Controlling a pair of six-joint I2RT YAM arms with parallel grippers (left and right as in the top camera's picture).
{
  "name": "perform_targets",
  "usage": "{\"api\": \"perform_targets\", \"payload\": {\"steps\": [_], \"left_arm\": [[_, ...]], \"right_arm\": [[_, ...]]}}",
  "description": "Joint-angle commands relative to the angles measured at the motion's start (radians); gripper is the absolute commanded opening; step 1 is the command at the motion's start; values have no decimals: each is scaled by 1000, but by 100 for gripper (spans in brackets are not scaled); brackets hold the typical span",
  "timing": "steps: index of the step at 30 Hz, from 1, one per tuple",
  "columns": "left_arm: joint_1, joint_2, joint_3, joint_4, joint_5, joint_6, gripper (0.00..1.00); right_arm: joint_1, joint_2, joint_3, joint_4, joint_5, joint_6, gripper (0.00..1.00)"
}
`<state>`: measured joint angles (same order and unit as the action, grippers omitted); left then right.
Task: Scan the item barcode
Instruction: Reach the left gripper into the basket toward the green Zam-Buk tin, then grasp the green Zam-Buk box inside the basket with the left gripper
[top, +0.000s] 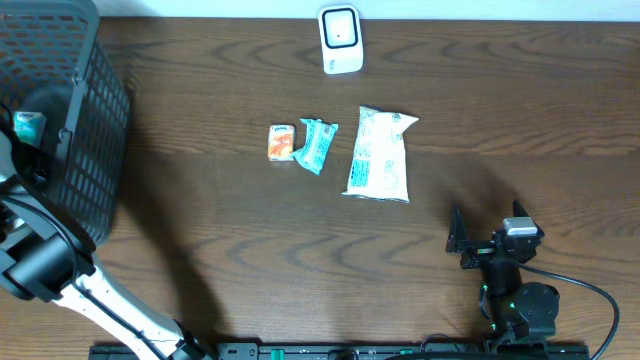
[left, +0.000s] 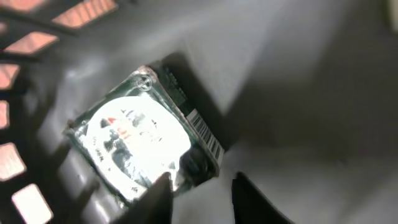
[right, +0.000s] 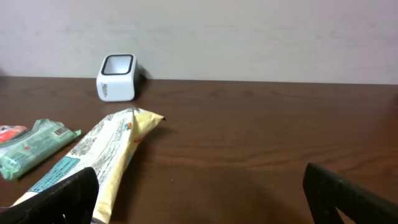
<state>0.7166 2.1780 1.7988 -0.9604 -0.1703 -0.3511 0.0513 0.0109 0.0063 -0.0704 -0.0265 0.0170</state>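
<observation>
A black mesh basket (top: 90, 120) stands at the table's (top: 520, 120) far left corner, and the left arm reaches down into it. Inside, a clear-wrapped packet (left: 127, 140) with a white printed face lies tilted against the basket's floor and latticed side wall, with little room on that side and bare grey floor on the other. Its barcode (left: 205, 134) runs along the edge that faces this open floor. The left gripper (left: 199, 196) straddles the packet's lower corner: one finger (left: 158, 199) overlaps the wrapper's edge, while the other stands just off it. The jaws are opening, not clamped on the packet. The white scanner (top: 341, 40) sits at the table's far edge, near the middle, with open wood all round it. Three items lie mid-table in a row: a small orange packet (top: 281, 141), a teal packet (top: 316, 145) touching it, and a larger white bag (top: 380, 153) just beside and apart. The right gripper (right: 199, 199) is held well above the table near the front edge with its jaws spread wide and nothing between them. The bag's near end lies close to its left finger (right: 62, 199), and the wood ahead and to the right is free.
</observation>
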Motion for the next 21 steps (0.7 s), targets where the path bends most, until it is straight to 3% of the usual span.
{"api": "perform_targets", "payload": {"steps": [1,3,4,19,21], "left_arm": [[5,-63,-7,4,2,73,48],[5,-62,-8,-5,2,146,71],[5,-59,-8,-14,2,192,77],[7,-57,-135,13,-3,454,78],[8,-57,-159,36,-86,478,78]], "right_arm": [[7,-5,-1,-5,1,-7,99],[7,-5,-1,-5,2,-7,99],[7,-5,-1,-5,1,-7,99],[7,-5,-1,-5,2,-7,99],[6,-5,-1,-5,1,-7,99]]}}
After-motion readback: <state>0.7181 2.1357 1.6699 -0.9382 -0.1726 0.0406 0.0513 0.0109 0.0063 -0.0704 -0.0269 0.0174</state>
